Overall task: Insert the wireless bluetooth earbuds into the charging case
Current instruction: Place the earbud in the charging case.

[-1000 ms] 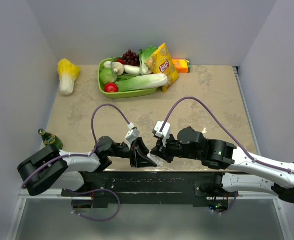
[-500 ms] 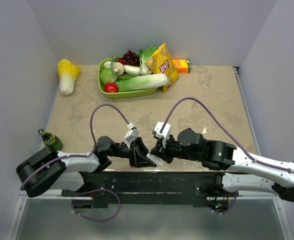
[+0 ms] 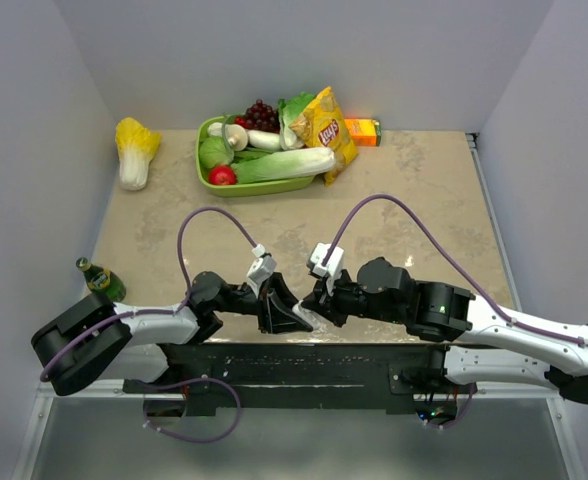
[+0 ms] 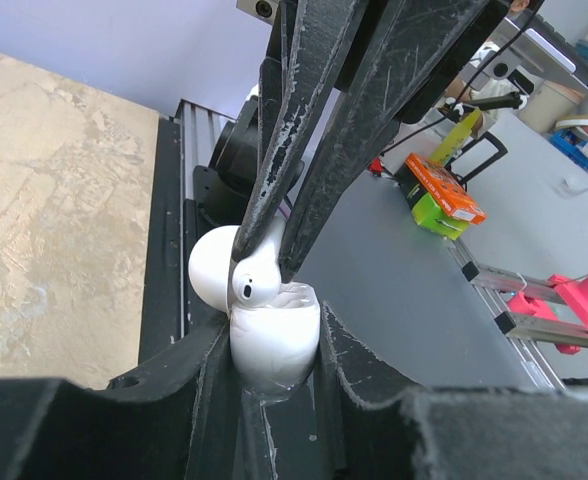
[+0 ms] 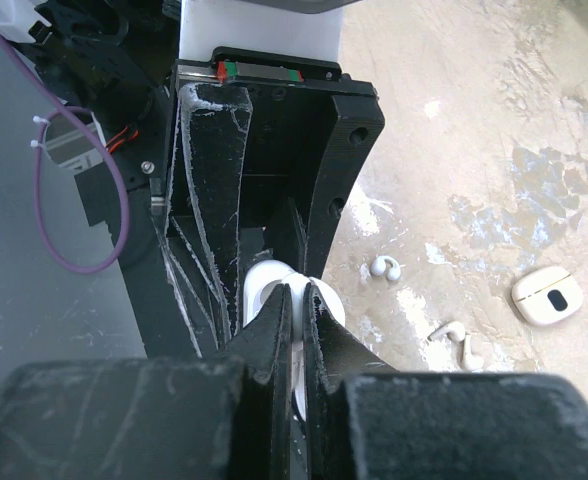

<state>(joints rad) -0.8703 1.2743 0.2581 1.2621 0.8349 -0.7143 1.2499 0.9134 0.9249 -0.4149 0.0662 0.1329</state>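
The charging case [image 4: 271, 345] is a white pebble with its lid [image 4: 210, 272] swung open. My left gripper [image 4: 272, 350] is shut on its body and holds it upright. From above, my right gripper [image 4: 266, 258] comes down shut on one white earbud [image 4: 255, 283], whose head rests at the case's open mouth. In the right wrist view the right gripper [image 5: 296, 290] hides most of the case [image 5: 260, 281]. From the top view the left gripper [image 3: 290, 318] and right gripper [image 3: 314, 312] meet at the table's near edge.
Two loose earbuds [image 5: 382, 268] [image 5: 454, 336] and a pale pebble-shaped piece [image 5: 546, 296] lie on the table beside the grippers. A green tray [image 3: 207, 180] of vegetables, a chips bag [image 3: 324, 128], a cabbage [image 3: 134, 150] and an orange box [image 3: 364, 131] stand at the back. A green bottle [image 3: 99, 278] stands near left.
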